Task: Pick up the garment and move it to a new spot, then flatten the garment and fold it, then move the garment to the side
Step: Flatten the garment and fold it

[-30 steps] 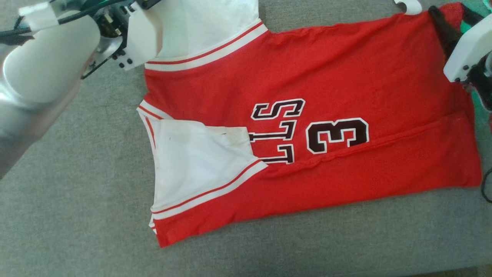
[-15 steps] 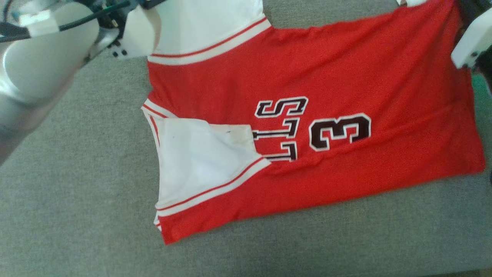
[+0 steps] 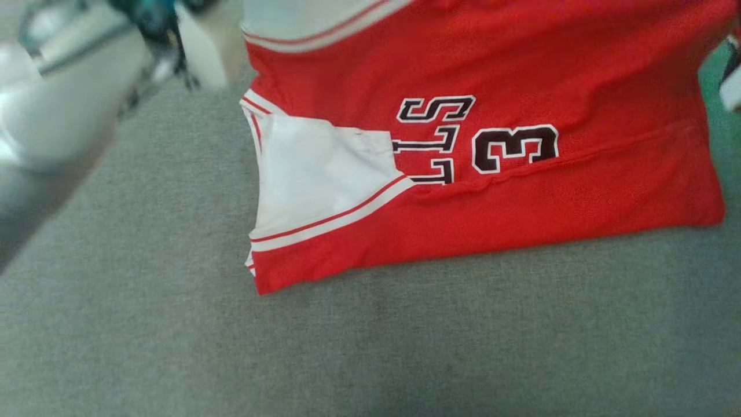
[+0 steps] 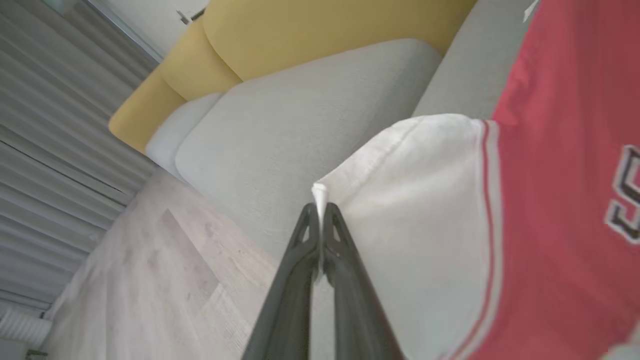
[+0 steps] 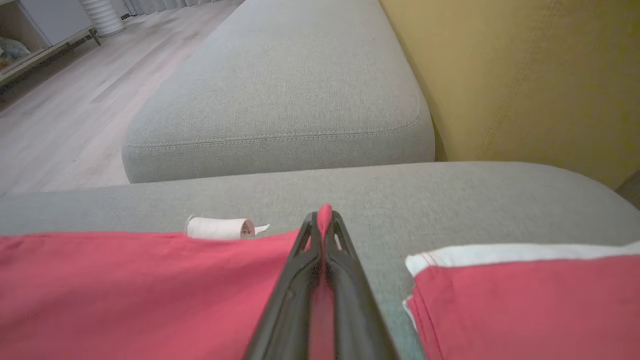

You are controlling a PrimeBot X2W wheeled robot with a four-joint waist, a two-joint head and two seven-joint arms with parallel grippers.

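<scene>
Garment (image 3: 521, 202) pinched in left gripper (image 4: 319, 210) and right gripper (image 5: 325, 218)

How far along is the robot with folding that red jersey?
Roughly midway. Done: the jersey lies spread on the grey cushion, its near edge folded over part of the lettering. In hand: the left gripper is shut on the white sleeve, the right gripper on the jersey's red far edge. Left: fold that side over, finish folding, move it aside.

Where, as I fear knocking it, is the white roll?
In the right wrist view the white roll is a curled tag attached at the red jersey's far edge, left of the right gripper's fingers.
</scene>
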